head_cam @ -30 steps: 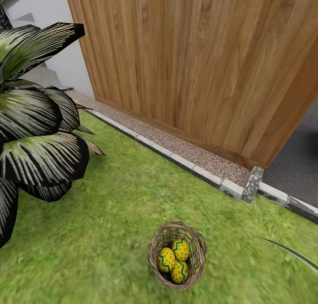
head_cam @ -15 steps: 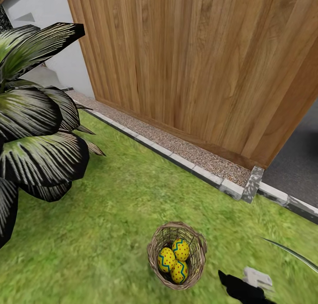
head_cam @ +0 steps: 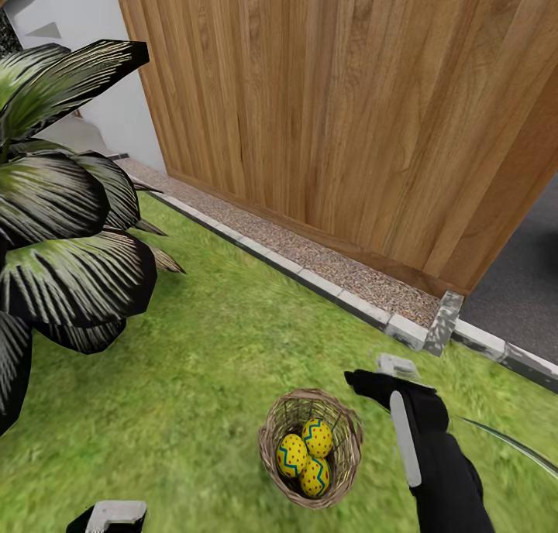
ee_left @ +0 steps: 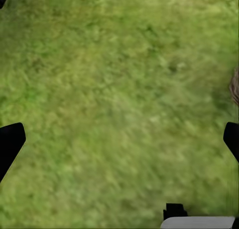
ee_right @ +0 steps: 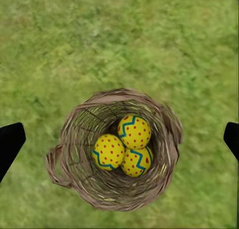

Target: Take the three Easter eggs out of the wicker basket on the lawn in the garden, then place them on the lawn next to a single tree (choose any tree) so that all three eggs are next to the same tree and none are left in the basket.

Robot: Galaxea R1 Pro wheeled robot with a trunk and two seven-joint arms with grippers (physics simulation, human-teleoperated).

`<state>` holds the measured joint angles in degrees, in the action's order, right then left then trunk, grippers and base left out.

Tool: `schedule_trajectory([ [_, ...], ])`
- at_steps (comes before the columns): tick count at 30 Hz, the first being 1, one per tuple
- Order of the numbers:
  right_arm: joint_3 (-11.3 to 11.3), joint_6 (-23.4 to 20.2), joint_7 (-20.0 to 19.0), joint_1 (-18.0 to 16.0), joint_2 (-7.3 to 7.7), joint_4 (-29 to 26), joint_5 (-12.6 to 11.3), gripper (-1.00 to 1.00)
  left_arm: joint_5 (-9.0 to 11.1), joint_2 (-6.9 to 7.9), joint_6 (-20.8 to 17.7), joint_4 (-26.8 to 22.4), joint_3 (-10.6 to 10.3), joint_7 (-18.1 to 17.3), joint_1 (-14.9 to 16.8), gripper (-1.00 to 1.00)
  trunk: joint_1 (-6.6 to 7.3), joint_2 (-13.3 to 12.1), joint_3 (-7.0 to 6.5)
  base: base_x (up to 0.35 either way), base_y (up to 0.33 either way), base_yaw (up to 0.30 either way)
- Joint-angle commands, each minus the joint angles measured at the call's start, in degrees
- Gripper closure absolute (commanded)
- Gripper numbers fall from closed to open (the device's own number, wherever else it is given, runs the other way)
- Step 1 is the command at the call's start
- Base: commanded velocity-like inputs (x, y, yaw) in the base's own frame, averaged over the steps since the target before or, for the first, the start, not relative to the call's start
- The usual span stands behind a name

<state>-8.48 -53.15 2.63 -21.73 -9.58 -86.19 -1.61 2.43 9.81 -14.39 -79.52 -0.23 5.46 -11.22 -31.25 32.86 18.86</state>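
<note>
The wicker basket (head_cam: 346, 428) stands on the lawn (head_cam: 194, 378) in the garden, with the three Easter eggs (head_cam: 317, 438) packed together inside. From the right wrist view the basket (ee_right: 169, 134) is seen from above, holding one egg (ee_right: 134, 131), a second (ee_right: 108, 151) and a third (ee_right: 135, 161). My right gripper (ee_right: 119, 141) hangs open over them, its fingertips (ee_right: 10, 141) wide apart. In the head view the right gripper (head_cam: 370, 379) is just above and right of the basket. My left gripper (ee_left: 119, 139) is open over bare grass. The tree is out of view.
A dark spiky-leaved plant (head_cam: 62, 231) fills the left side. A tall wooden fence (head_cam: 349, 115) runs behind a gravel strip and stone kerb (head_cam: 341, 289). My left arm (head_cam: 108, 515) sits at the bottom left. A basket edge (ee_left: 235, 87) shows beside the left gripper.
My right arm has risen from the bottom right up beside the basket. My left arm has come into the head view at the bottom left. Basket and eggs have not moved.
</note>
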Motion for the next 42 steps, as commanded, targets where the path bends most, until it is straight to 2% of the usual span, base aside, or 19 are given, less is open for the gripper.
schedule_trajectory([
  [1,1.0,-0.7,2.3,-3.4,-0.03,3.8,-0.1,-1.0,0.3,0.0,-1.2,-1.3,0.5,0.2,-0.2,-1.0,-0.02,0.1,0.08,0.0,0.0,0.0],
  [5,2.9,-0.8,7.0,-9.6,-0.01,13.6,-0.2,-1.0,0.4,-0.15,-2.9,-2.8,0.9,0.1,-0.6,-1.0,-0.02,0.1,0.08,0.0,0.0,0.0],
  [6,3.3,-0.8,8.4,-12.1,-0.01,17.7,-0.2,-1.0,0.4,-0.21,-4.4,-3.2,1.0,0.1,-0.8,-1.0,-0.02,0.1,0.08,0.0,0.0,0.0],
  [9,3.7,-0.7,9.7,-14.6,0.15,22.2,-0.2,-1.0,0.3,-0.26,-6.5,-3.6,1.1,0.1,-0.9,-1.0,-0.02,0.1,0.08,0.0,0.0,0.0],
  [12,3.9,1.1,10.7,-17.4,1.11,29.4,-0.2,-1.0,0.4,-0.29,-7.9,-3.8,1.3,0.0,-1.0,-1.0,-0.02,0.1,0.08,0.0,0.0,0.0],
  [13,3.8,3.0,11.0,-19.3,1.76,34.2,-0.2,-1.0,0.5,-0.3,-8.3,-3.8,1.4,0.0,-0.9,-1.0,-0.02,0.1,0.08,0.0,0.0,0.0],
  [16,3.5,6.5,11.3,-22.1,2.85,42.4,-0.2,-1.0,0.5,-0.31,-8.6,-3.8,1.5,-0.1,-0.9,-1.0,-0.02,0.1,0.08,0.0,0.0,0.0],
  [17,3.4,9.3,11.4,-23.7,3.89,48.4,-0.2,-1.0,0.5,-0.34,-8.7,-3.8,1.6,-0.1,-0.9,-1.0,-0.02,0.1,0.08,0.0,0.0,0.0],
  [18,3.4,10.9,11.4,-24.3,4.54,51.3,-0.3,-1.0,0.5,-0.36,-8.8,-3.8,1.7,0.0,-0.8,-1.0,-0.02,0.1,0.08,0.0,0.0,0.0],
  [19,3.3,14.3,11.5,-25.4,5.89,56.7,-0.4,-1.0,0.5,-0.37,-9.2,-3.9,1.7,0.1,-0.8,-1.0,-0.02,0.1,0.08,0.0,0.0,0.0],
  [23,3.2,19.9,11.6,-27.1,8.21,65.6,-0.6,-1.0,0.5,-0.35,-11.8,-4.0,1.8,0.3,-0.6,-1.0,-0.02,0.1,0.08,0.0,0.0,0.0],
  [25,3.2,21.3,11.6,-27.5,8.75,68.1,-0.7,-1.0,0.5,-0.32,-12.7,-3.9,1.8,0.2,-0.5,-1.0,-0.02,0.1,0.08,0.0,0.0,0.0],
  [31,3.2,24.1,11.6,-27.8,9.29,71.0,-0.7,-1.0,0.5,-0.31,-13.2,-3.9,1.9,0.0,-0.5,-1.0,-0.02,0.1,0.08,0.0,0.0,0.0],
  [35,3.2,27.6,11.6,-27.9,9.35,74.2,-0.8,-1.0,0.6,-0.2,-13.2,-3.8,1.9,0.0,-0.5,-1.0,-0.02,0.1,0.08,0.0,0.0,0.0],
  [42,3.3,29.4,11.5,-27.9,8.98,76.0,-0.7,-1.0,0.4,0.05,-13.1,-3.5,2.0,-0.1,-0.5,-1.0,-0.24,0.5,0.26,0.0,0.0,0.0],
])
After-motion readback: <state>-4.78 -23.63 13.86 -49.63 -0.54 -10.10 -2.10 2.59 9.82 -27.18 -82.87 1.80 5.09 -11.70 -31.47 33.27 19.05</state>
